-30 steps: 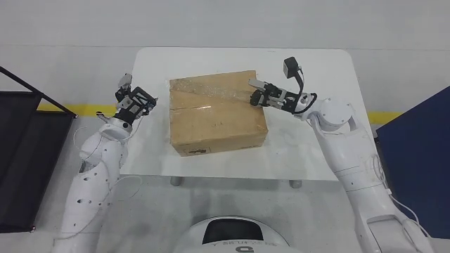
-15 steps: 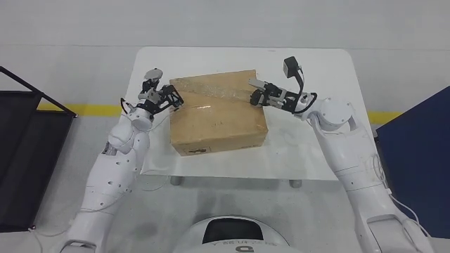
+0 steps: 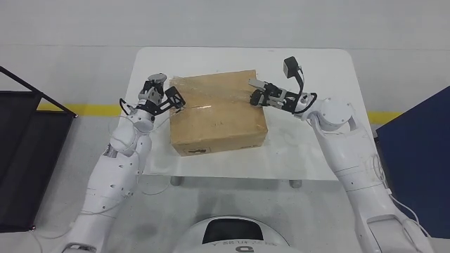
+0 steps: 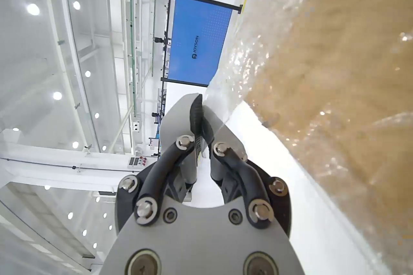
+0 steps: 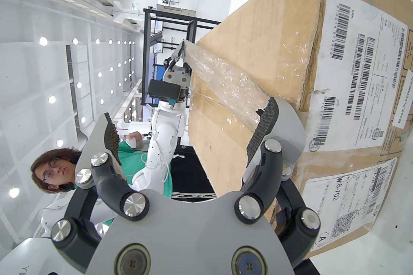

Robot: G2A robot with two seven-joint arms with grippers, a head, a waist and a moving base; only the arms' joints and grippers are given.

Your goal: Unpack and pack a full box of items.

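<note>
A brown cardboard box (image 3: 218,123) sits centred on the white rectangular table (image 3: 316,70), with 1 clear crinkled tape strip (image 3: 211,84) across its top. The left gripper (image 3: 177,100) pinches the tape's end at one top corner, and the right gripper (image 3: 255,91) gapes apart at the opposite edge.

Brown cardboard box (image 3: 218,116): closed, resting flat at the centre of the white table (image 3: 316,158), slightly skewed. Crinkled clear tape (image 3: 211,86) spans its top. Printed barcode labels (image 5: 364,63) cover one side face.
</note>
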